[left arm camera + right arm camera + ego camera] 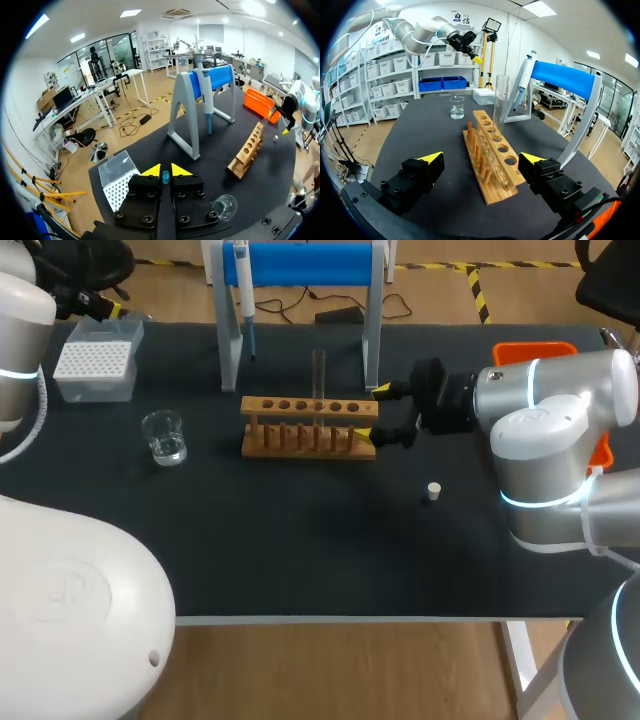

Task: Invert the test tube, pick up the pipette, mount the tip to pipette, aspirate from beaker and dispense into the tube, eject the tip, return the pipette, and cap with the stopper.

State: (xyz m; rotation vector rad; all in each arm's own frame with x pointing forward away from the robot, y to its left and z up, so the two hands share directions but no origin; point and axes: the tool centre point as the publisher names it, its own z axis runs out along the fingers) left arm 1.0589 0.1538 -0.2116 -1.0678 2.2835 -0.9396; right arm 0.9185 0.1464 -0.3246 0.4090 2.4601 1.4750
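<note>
Wide open, the right claw (373, 413) sits at the end of the wooden rack (308, 427) in the head view, one yellow tip on either side of it. We log the test tube (319, 375) upright in the rack, ahead of the claw. The stopper (433, 491) lies on the table beside the claw, apart from it. The pipette (243, 285) hangs on the blue stand (300, 262) beyond the rack. The beaker (164, 437) and tip box (96, 365) sit well past the rack's far end.

Left wrist view: we note the left claw (165, 171) closed, tips almost together, holding a small blue item. Tip box (115, 181) just under and beside it, beaker (225, 206) at its other side. Pipette (205, 95) and rack (247, 149) are ahead.

Right wrist view: right claw (482, 159) spread wide, rack (492, 160) end between the fingers; we see no contact. Test tube (500, 100) upright farther along the rack, beaker (456, 107) ahead beyond it.
</note>
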